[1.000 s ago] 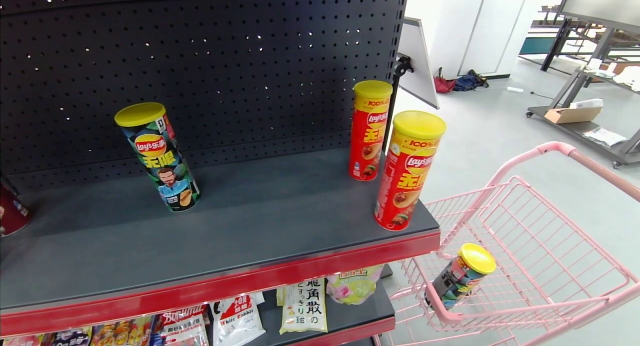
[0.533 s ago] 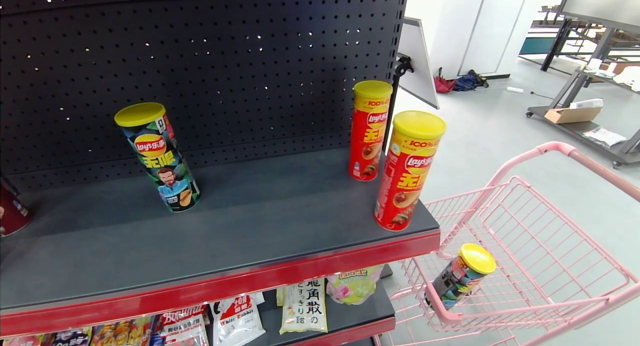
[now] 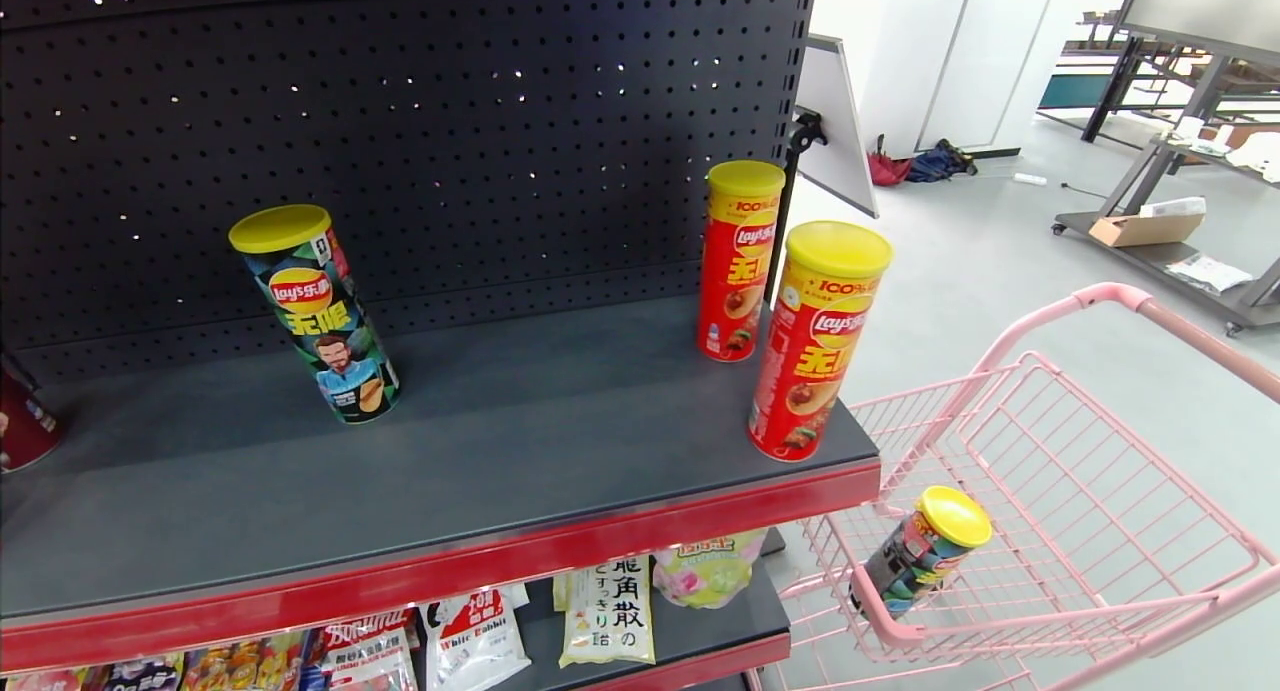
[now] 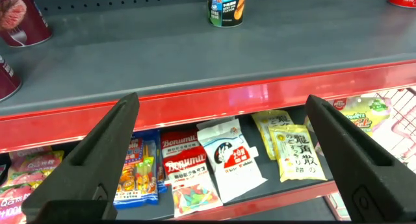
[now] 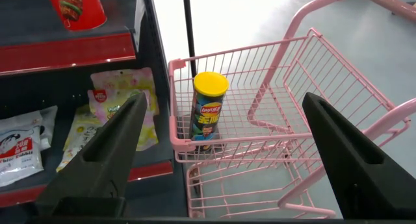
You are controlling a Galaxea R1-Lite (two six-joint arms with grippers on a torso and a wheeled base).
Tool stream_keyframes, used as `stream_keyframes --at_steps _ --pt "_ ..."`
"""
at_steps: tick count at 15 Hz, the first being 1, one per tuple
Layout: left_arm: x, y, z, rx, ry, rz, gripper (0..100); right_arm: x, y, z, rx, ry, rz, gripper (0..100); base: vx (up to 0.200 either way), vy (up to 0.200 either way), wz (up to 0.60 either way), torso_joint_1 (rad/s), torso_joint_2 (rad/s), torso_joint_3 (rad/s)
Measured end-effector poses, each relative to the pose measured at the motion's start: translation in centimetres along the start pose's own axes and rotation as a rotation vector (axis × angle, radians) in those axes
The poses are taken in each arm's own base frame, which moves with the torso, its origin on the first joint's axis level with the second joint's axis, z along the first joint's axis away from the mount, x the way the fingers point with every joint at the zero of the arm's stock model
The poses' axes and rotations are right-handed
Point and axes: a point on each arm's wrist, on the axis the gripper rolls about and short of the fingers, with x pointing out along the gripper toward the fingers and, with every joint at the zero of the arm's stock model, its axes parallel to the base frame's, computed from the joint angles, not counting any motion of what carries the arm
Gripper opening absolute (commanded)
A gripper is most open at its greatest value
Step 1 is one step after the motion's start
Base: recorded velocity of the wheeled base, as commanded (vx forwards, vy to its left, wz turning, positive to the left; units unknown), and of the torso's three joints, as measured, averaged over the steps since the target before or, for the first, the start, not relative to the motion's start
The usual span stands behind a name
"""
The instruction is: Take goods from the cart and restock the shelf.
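A dark chip can with a yellow lid (image 3: 922, 551) (image 5: 208, 112) leans in the near corner of the pink cart (image 3: 1100, 531) (image 5: 305, 100). On the grey shelf (image 3: 500, 441) stand another dark can (image 3: 318, 316) (image 4: 227, 6) at the left and two red cans, one at the back (image 3: 740, 259) and one at the front right corner (image 3: 815, 341). My left gripper (image 4: 221, 165) is open, in front of and below the shelf's red edge (image 4: 195, 100). My right gripper (image 5: 224, 165) is open, in front of the cart, apart from the can in it.
Snack bags (image 3: 600, 611) (image 4: 227, 162) fill the lower shelf. A black pegboard (image 3: 400, 131) backs the shelf. Two dark red cans (image 4: 16, 29) stand at the shelf's far left. Trolleys (image 3: 1160, 221) stand across the open grey floor.
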Motion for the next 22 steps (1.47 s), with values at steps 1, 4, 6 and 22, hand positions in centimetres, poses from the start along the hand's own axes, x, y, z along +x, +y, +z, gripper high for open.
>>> stream_keyframes --at_steps 1,4,6,22 --pt "0.0 0.0 0.0 0.0 0.0 0.0 100 0.0 0.0 0.0 0.0 0.0 0.0 100 0.0 0.0 0.0 0.0 0.0 0.0" --pt "0.0 0.0 0.0 0.0 0.0 0.0 100 0.0 0.0 0.0 0.0 0.0 0.0 100 0.0 0.0 0.0 0.0 0.0 0.0" --pt "0.0 0.0 0.0 0.0 0.0 -0.001 100 0.0 0.0 0.0 0.0 0.0 0.0 100 0.0 0.0 0.0 0.0 0.0 0.0" --pt "0.0 0.0 0.0 0.001 0.0 0.0 100 -0.01 -0.02 0.01 0.0 -0.001 -0.008 100 0.0 0.0 0.0 0.0 0.0 0.0"
